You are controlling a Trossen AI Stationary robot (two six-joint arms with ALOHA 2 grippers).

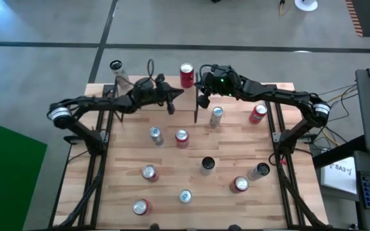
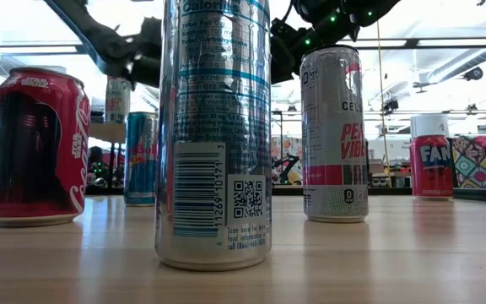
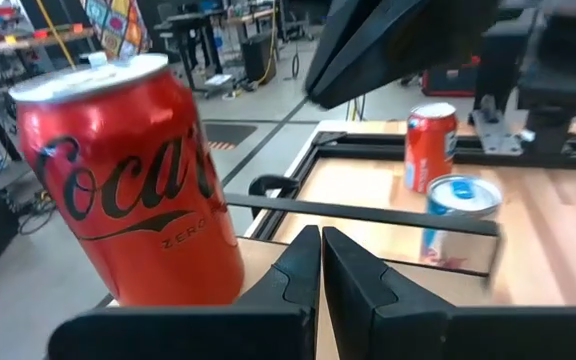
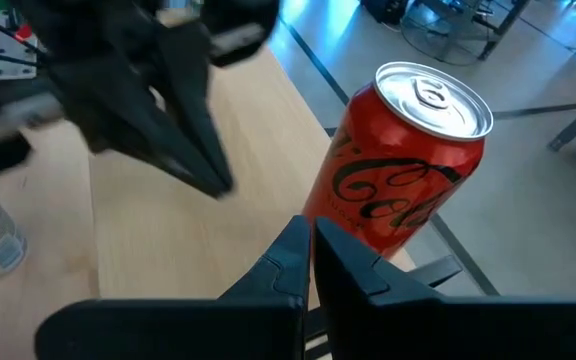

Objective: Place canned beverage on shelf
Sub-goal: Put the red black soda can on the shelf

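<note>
With the red Coca-Cola can (image 1: 186,75) upright on the shelf (image 1: 236,86) at top centre, both empty grippers' pressed-together fingers (image 3: 313,275) should retreat without bumping it

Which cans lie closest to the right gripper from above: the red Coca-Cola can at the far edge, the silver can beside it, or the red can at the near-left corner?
Right gripper, shut:
1. Coca-Cola can, far edge, just beside it.
2. Silver can; not as close.
3. Corner red can, near-left, farthest.
</note>
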